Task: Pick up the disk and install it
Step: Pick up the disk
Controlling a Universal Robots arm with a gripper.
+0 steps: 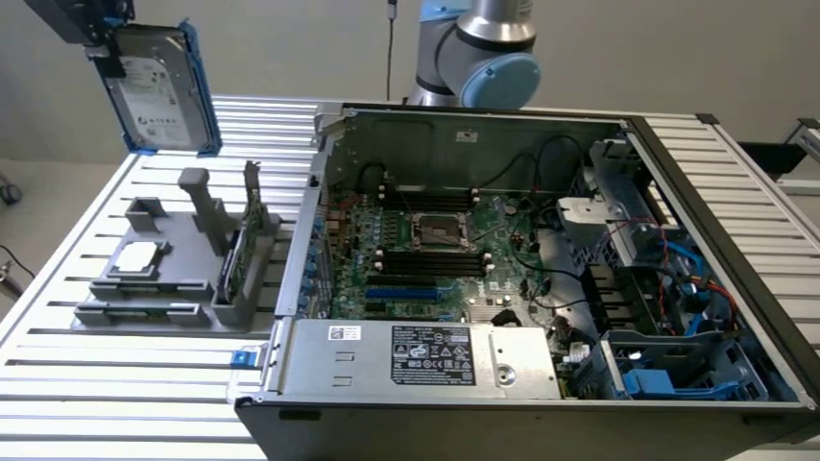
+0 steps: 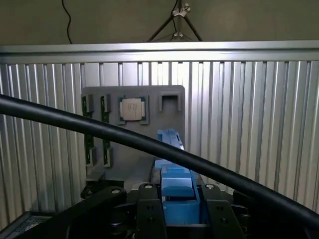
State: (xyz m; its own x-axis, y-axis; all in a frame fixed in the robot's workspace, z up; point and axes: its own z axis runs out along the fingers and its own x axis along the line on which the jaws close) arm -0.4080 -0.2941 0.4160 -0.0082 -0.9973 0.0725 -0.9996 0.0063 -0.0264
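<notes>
The disk (image 1: pixel 160 91), a silver-grey drive with a white label in a blue carrier, hangs upright in the air at the exterior view's upper left. My gripper (image 1: pixel 106 53) is shut on its top edge. It hangs above the grey parts holder (image 1: pixel 167 279) and well clear of it. In the wrist view the blue carrier of the disk (image 2: pixel 177 181) sits clamped between my black fingers (image 2: pixel 149 211), with my gripper (image 2: pixel 179 211) looking down on the holder (image 2: pixel 169 144).
The open computer case (image 1: pixel 717 192) lies to the exterior view's right, with motherboard (image 1: pixel 436 259), power supply (image 1: pixel 423 360) and a blue-lined drive bay (image 1: pixel 666 375). The holder carries a square silver chip (image 2: pixel 133 108) and green cards (image 1: pixel 237 259). A black cable (image 2: pixel 75 124) crosses the wrist view.
</notes>
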